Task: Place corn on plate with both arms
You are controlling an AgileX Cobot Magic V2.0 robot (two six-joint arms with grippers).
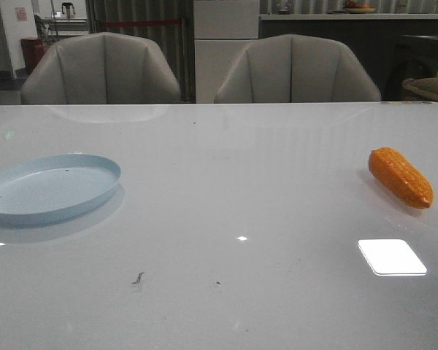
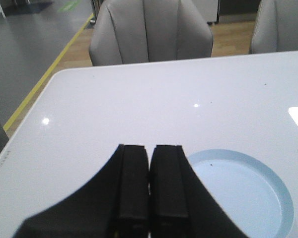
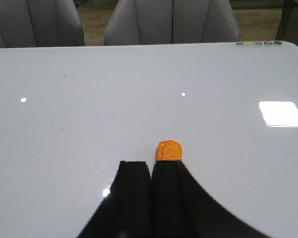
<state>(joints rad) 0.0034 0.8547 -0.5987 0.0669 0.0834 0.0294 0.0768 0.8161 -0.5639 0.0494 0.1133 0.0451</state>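
Note:
The orange corn lies on the white table at the right side of the front view. The pale blue plate rests at the left. Neither arm shows in the front view. In the left wrist view my left gripper is shut with nothing between its fingers, and the plate lies just beside it. My right gripper is shut and empty in the right wrist view. The end of the corn peeks out past one fingertip; the rest of the cob is hidden behind that finger.
Two grey chairs stand behind the table's far edge. A bright light reflection lies on the glossy tabletop near the front right. Small dark specks mark the table near the front.

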